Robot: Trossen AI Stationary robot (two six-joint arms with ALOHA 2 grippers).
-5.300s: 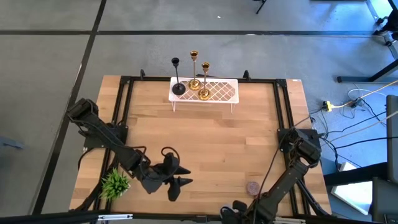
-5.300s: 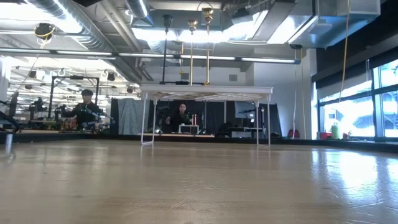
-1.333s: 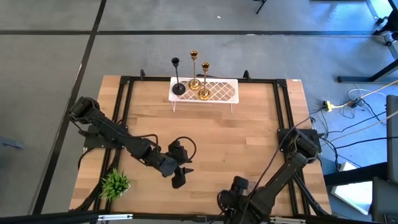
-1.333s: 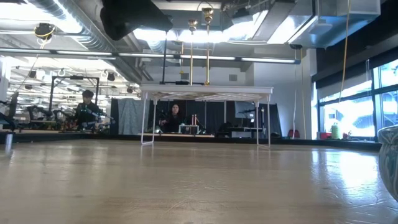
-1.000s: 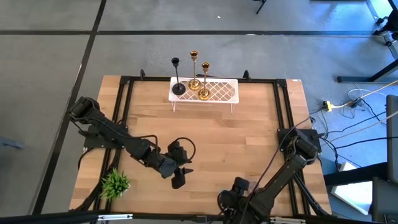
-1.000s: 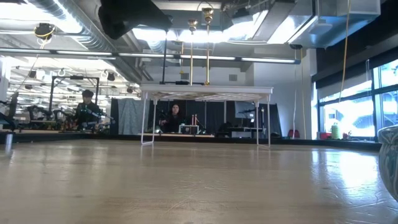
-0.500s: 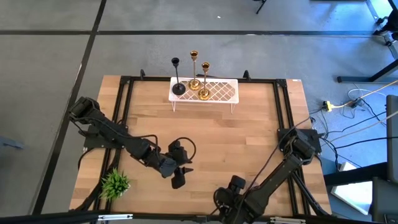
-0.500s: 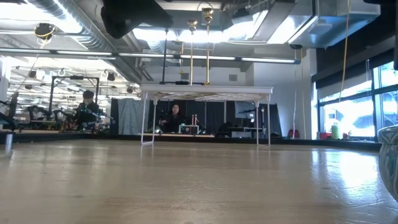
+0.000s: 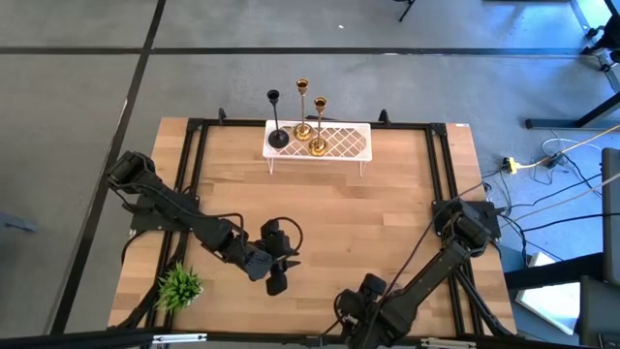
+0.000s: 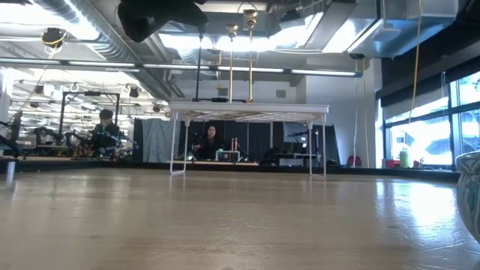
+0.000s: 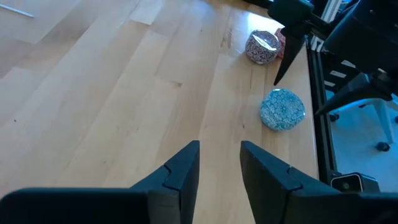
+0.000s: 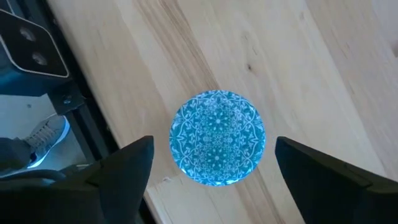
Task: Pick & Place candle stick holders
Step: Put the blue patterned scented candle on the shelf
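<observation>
Grey concrete floor (image 9: 77, 97) around the table; exposed ceiling ducts (image 10: 90, 30), strip lights, right-side windows (image 10: 435, 127), workbenches far behind.

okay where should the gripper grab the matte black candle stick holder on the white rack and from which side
Probably the slim stem of the matte black candle stick holder, about midway between round base and top cup. It stands upright at the left end of the white lattice rack, with two shiny gold holders on its right, so come level from the open left or front.

Overhead looks straight down; low level across table (image 10: 240, 225); wrist views close.
</observation>
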